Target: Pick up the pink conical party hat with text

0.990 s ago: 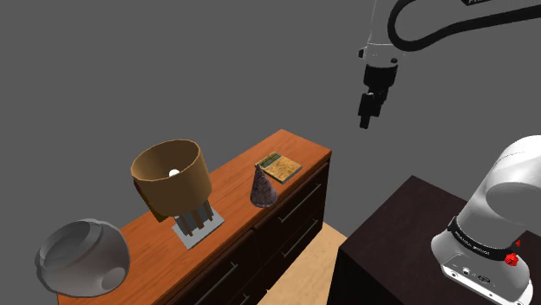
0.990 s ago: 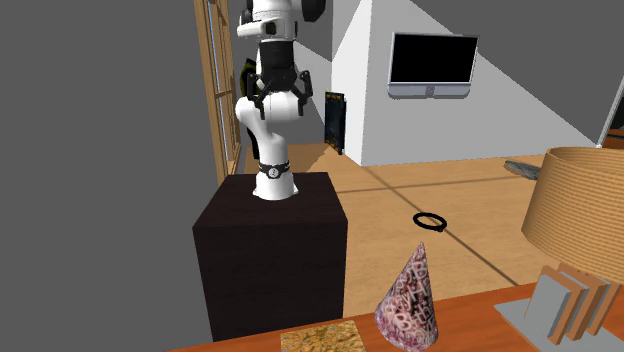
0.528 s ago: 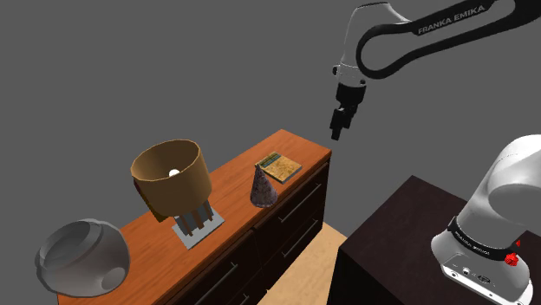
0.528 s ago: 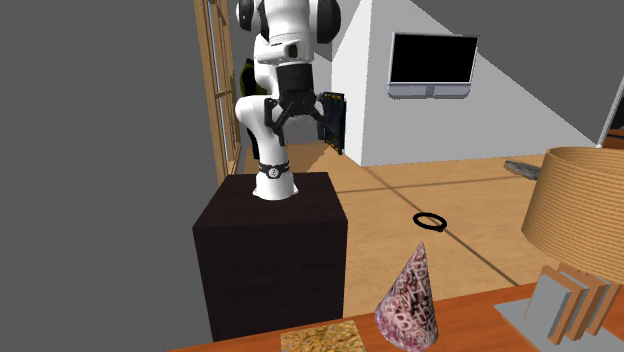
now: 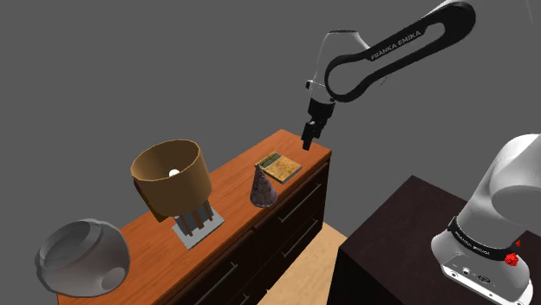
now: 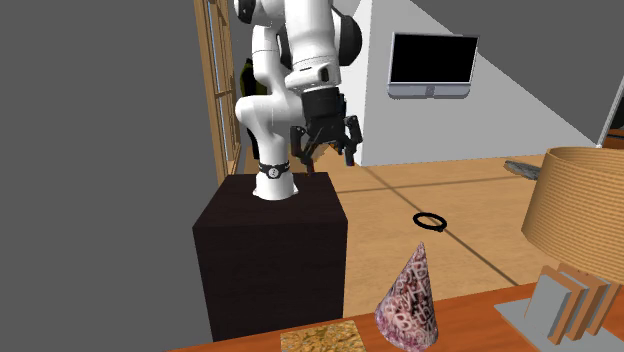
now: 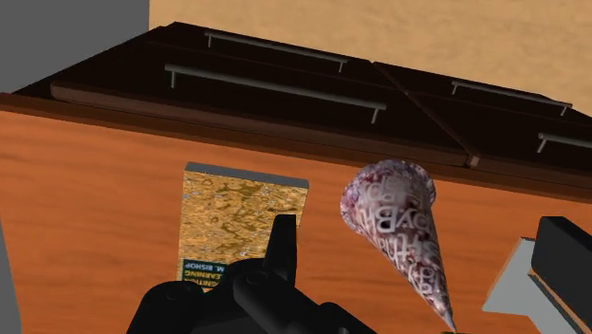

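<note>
Item 1. Party hat (image 5: 263, 187): a cone, pinkish-white, covered in dark maroon lettering. It stands upright, point up, on the wooden top of the dresser (image 5: 238, 173), close to the front edge and toward the end nearest the stand. Nothing touches it.

Item 2. Book (image 5: 279, 166): flat, with a mottled yellow-brown cover. It lies just beside the hat, between the hat and the dresser top's end edge.

Item 3. Lamp (image 5: 171, 178): a tan drum shade over a grey base, near the middle of the dresser top, apart from the hat on the side away from the book.

Item 4. Grey vessel (image 5: 82, 257): rounded and hollow, at the opposite end of the dresser top, well apart from the hat.

Item 5. Gripper (image 6: 325, 150): black, its two fingers spread apart with nothing between them. In the shoulder view it hangs in the air above the book end of the dresser top, well clear of the hat. The wrist view looks down on book and hat side by side.

Item 6. Arm (image 5: 390, 43): white, reaching from the dark box stand (image 5: 390, 234) over toward the dresser.
</note>
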Motion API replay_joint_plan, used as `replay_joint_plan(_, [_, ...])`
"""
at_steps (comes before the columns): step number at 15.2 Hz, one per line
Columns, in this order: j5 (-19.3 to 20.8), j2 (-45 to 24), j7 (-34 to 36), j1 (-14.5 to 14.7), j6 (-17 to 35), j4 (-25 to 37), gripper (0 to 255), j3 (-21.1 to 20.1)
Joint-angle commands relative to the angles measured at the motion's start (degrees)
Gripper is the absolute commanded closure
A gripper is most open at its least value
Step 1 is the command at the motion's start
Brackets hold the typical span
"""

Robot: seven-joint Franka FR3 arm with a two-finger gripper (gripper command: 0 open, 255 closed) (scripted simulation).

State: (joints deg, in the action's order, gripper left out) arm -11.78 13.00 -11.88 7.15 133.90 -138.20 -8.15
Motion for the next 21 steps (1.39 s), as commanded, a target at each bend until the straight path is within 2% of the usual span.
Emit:
replay_joint_plan(1, [-0.5, -4.5, -0.1, 0.8, 3.6, 2.5, 0, -0.9])
replay_joint_plan(8, [-1.2, -18.0, -1.6, 2.9, 13.1, 11.3, 0, -2.9])
replay_joint_plan(14, [0.0, -29.3, -2.1, 4.9, 18.6, 21.4, 0, -4.2])
replay_joint_plan(21, [-0.1, -33.4, -2.9, 5.2, 22.8, 21.5, 0, -4.4])
